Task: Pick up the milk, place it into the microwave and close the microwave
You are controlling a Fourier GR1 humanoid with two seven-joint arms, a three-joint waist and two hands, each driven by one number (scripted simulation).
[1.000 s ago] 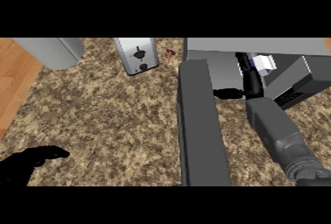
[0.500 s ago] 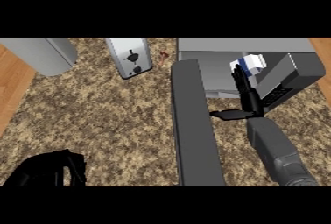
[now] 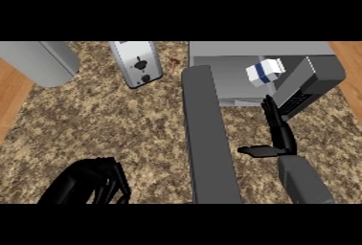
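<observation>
So the milk (image 3: 264,72) is sitting inside the microwave (image 3: 283,52), just past the fingertips of the right robot hand (image 3: 277,131) and not touching it. That robot hand is released, fingers straight and pointing into the opening, thumb stuck out sideways. The microwave door (image 3: 206,139) stands open right beside it on the left. The left robot hand (image 3: 92,184) hangs low over the speckled surface (image 3: 106,124), fingers curled on nothing. A toaster (image 3: 136,62) sits well beyond it.

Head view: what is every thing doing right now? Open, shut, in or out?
Microwave: open.
Door: swung wide open.
Milk: inside the microwave, no hand on it.
Right hand: open, fingers straight, in front of the microwave.
Left hand: fingers curled, holding nothing.
Toaster: standing on the counter.
</observation>
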